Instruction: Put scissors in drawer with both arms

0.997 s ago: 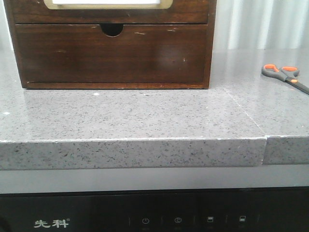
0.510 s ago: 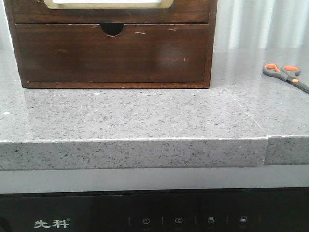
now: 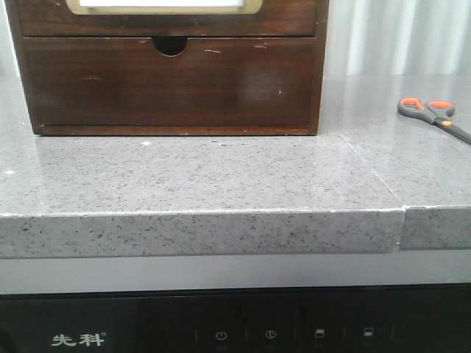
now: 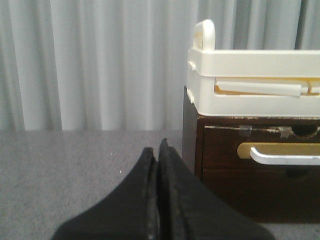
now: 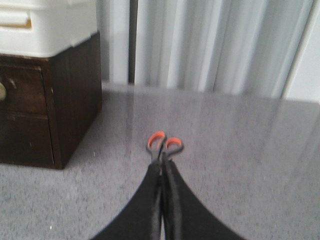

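The scissors [image 3: 429, 111] lie flat on the grey counter at the far right, orange-lined loops toward the cabinet. In the right wrist view the scissors' loops [image 5: 164, 145] show just beyond my right gripper [image 5: 162, 163], which is shut and empty. The drawer [image 3: 162, 16] with the gold-rimmed pale panel is the upper front of the brown cabinet, cut off by the top of the front view. It also shows in the left wrist view [image 4: 260, 150], closed. My left gripper [image 4: 158, 145] is shut and empty, beside the cabinet's left side. Neither arm shows in the front view.
The brown cabinet [image 3: 169, 88] stands at the back of the counter [image 3: 221, 176]; its lower front has a semicircular notch [image 3: 171, 45]. A white tray [image 4: 250, 85] sits on top of it. A seam [image 3: 375, 173] crosses the counter. A pale curtain [image 5: 210, 45] hangs behind.
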`<state>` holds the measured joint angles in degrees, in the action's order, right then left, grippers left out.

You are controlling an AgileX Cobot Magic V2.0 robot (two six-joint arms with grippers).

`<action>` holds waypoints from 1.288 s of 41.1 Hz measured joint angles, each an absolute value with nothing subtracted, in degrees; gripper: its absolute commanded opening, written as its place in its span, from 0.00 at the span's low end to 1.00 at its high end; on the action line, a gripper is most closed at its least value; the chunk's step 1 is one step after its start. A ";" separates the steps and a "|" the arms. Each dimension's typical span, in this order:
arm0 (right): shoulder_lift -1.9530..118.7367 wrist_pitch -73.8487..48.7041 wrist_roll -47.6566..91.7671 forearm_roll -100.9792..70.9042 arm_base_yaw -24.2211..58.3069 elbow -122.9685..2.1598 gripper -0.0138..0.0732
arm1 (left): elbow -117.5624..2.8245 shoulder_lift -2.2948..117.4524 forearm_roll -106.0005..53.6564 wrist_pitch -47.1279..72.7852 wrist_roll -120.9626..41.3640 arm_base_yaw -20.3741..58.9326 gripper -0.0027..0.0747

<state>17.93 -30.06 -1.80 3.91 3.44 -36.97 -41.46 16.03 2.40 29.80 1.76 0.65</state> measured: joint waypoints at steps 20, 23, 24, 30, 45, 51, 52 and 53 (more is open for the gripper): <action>34.88 -38.24 -1.76 4.38 3.44 -38.53 0.08 | -41.99 31.53 2.15 41.92 1.76 0.65 0.01; 36.71 -38.55 -1.76 4.69 3.44 -38.53 0.10 | -41.45 32.68 1.97 41.92 1.76 0.65 0.01; 37.39 -38.65 -1.76 4.83 3.44 -38.53 0.12 | -41.31 33.02 1.97 41.92 1.76 0.65 0.01; 39.90 -38.78 -1.76 5.28 3.44 -38.41 0.45 | -41.09 34.54 1.92 41.92 1.76 0.65 0.15; 40.92 -38.78 -1.76 5.42 3.44 -38.41 0.89 | -40.96 35.22 -4.68 37.15 1.76 0.65 0.84; 40.92 -38.78 -1.76 5.42 3.44 -38.41 0.89 | -40.96 35.22 -18.43 32.56 1.76 0.65 0.84; 40.92 -38.78 -1.76 5.42 3.44 -38.41 0.89 | -40.96 35.22 -21.83 31.56 1.76 0.65 0.84; 40.92 -38.78 -1.76 5.42 3.44 -38.41 0.89 | -40.96 35.22 -24.29 30.74 1.76 0.65 0.84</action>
